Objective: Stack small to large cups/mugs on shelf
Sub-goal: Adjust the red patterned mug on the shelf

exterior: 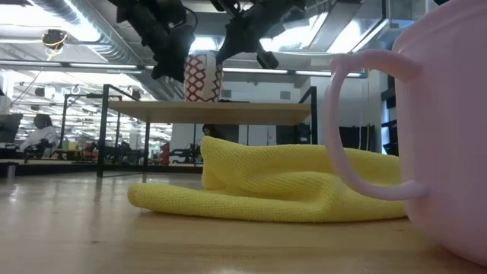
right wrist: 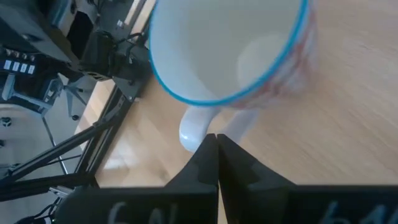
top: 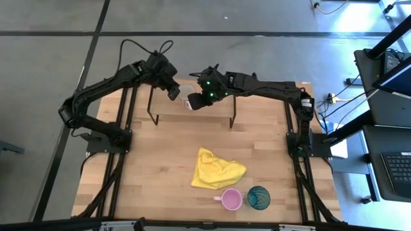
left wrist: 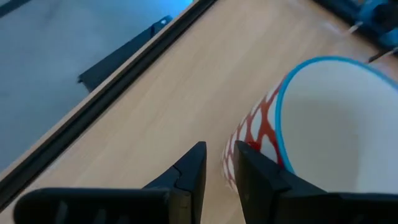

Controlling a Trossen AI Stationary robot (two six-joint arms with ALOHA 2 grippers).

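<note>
The white mug with a red lattice pattern and blue rim [exterior: 202, 78] stands on the low light-wood shelf [exterior: 221, 113] at the far side of the worktop. Placing seems underway. The left claw [top: 173, 92] hovers beside it, slightly parted and empty; the right claw [top: 194, 101] is clenched near its handle. Next comes the small pink mug [top: 231, 199], near right.

You have three drinking vessels in view: one white patterned mug [top: 187, 101] up on the shelf [top: 257, 106], plus one pink mug [top: 231, 199] and one teal tumbler [top: 259, 197] down on the tabletop [top: 154, 173]. You also have one yellow cloth [top: 217, 170] and one shelf. Two arms work here, so you count two grippers, left gripper [top: 173, 93] and right gripper [top: 194, 101].
</note>
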